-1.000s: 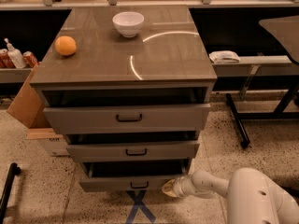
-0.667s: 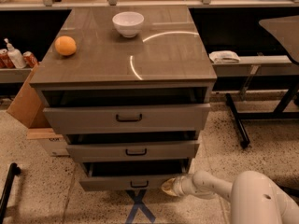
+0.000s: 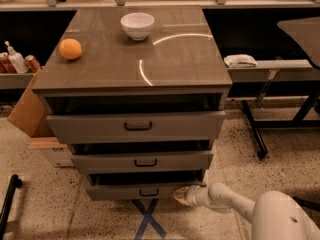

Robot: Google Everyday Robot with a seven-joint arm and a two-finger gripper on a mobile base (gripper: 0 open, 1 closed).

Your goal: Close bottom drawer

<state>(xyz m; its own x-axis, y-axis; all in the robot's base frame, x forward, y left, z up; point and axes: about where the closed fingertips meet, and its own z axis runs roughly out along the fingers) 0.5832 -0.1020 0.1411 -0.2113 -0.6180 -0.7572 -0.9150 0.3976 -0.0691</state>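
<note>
The bottom drawer is the lowest of three grey-brown drawers, with a small black bar handle. It stands pulled out a little, with a dark gap above its front. My gripper is at the end of the white arm coming from the lower right. It is low near the floor, against the right end of the bottom drawer's front. The middle drawer and top drawer above it also stand slightly out.
An orange and a white bowl sit on the cabinet top. A cardboard box stands at the cabinet's left. A black table leg is on the right. Blue tape marks the floor in front.
The gripper has shifted slightly forward toward the drawer front. The bottom drawer has been pushed in a little.
</note>
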